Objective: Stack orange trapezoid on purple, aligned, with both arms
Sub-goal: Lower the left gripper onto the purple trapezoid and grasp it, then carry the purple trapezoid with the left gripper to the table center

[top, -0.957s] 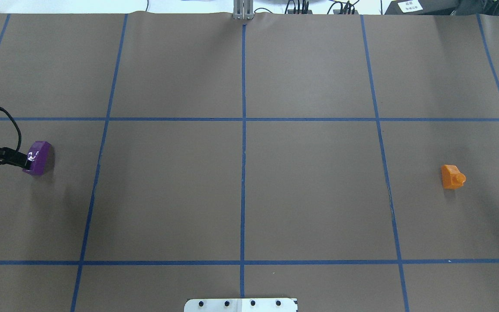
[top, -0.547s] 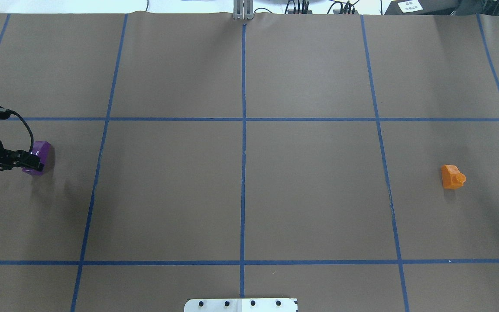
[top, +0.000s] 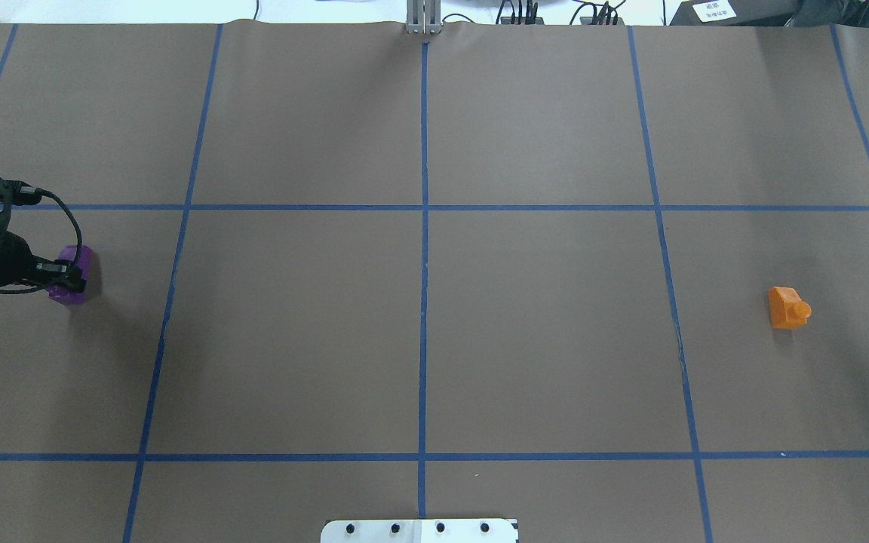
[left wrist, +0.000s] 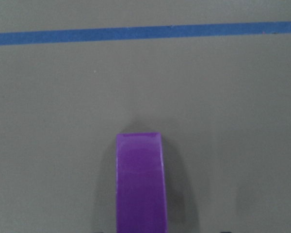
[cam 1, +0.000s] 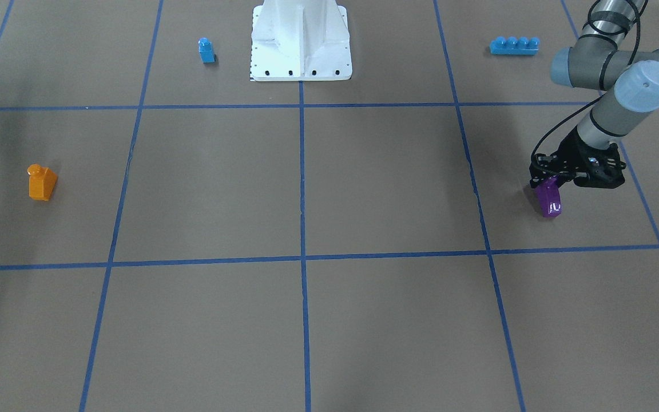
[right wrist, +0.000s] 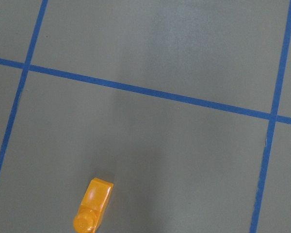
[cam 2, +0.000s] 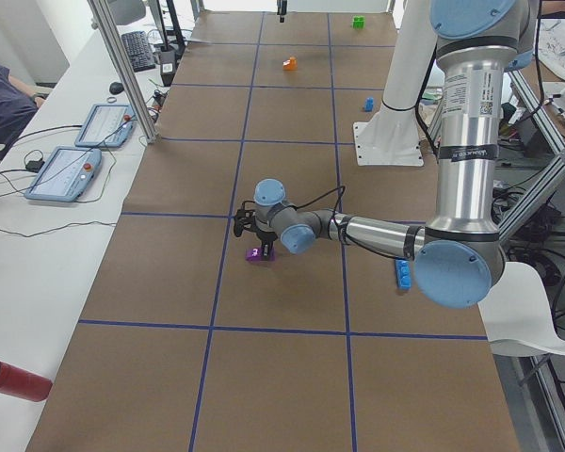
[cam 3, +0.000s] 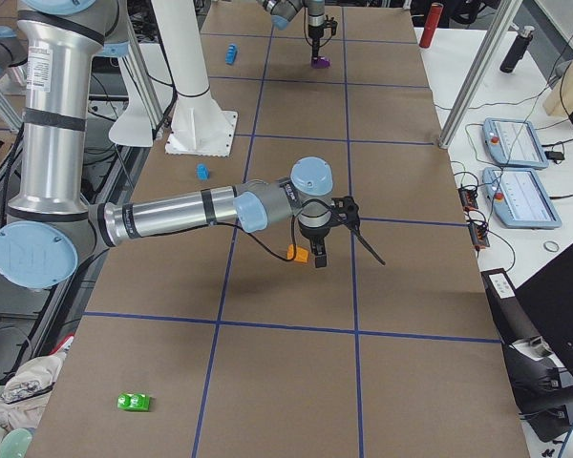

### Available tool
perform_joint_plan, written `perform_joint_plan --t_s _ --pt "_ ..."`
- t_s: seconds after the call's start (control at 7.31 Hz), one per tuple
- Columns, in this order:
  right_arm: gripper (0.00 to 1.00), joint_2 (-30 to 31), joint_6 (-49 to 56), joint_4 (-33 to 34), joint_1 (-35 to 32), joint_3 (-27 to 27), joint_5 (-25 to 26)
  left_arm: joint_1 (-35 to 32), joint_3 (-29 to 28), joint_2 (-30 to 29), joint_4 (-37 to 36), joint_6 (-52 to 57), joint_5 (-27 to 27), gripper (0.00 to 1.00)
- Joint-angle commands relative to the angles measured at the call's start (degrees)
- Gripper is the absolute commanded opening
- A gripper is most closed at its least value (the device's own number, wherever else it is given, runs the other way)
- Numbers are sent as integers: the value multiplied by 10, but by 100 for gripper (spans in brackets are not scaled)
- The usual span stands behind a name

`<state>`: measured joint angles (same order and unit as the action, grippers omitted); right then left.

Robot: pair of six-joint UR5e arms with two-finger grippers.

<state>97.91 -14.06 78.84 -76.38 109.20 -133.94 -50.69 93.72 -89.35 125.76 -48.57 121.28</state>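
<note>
The purple block (top: pixel 81 261) lies on the brown table at the far left; it also shows in the front view (cam 1: pixel 550 201) and fills the bottom middle of the left wrist view (left wrist: pixel 139 184). My left gripper (top: pixel 65 276) (cam 1: pixel 548 184) is right over it, jaws apart on either side, not closed on it. The orange trapezoid (top: pixel 787 308) (cam 1: pixel 40 183) lies on the table at the far right, stud pointing sideways, and shows low in the right wrist view (right wrist: pixel 93 206). My right gripper (cam 3: pixel 323 256) hovers close beside it; it shows in both side views, but I cannot tell its state.
A small blue one-stud block (cam 1: pixel 206 50) and a long blue four-stud brick (cam 1: pixel 513 46) lie near the white robot base (cam 1: pixel 301 40). A green block (cam 3: pixel 134 402) lies at the table's right end. Blue tape lines grid the table.
My left gripper has moved rightward over the purple block and now covers more of it. The purple block has shifted slightly right; the orange block has stayed in place.
</note>
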Motion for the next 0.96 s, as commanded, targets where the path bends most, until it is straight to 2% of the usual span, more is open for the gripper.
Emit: perform_joint_plan --t_s 0.0,0.27,0.41,0.82 --pt "100 0 0 0 0 0 0 1 5 2 -1 4 -2 0" --pt "100 0 0 0 0 0 -1 1 47 -4 -23 -1 3 0" --pt "100 0 0 0 0 0 -1 2 66 -30 -52 -5 4 0" --pt "100 0 0 0 0 0 -1 94 84 -194 -181 -117 -3 0"
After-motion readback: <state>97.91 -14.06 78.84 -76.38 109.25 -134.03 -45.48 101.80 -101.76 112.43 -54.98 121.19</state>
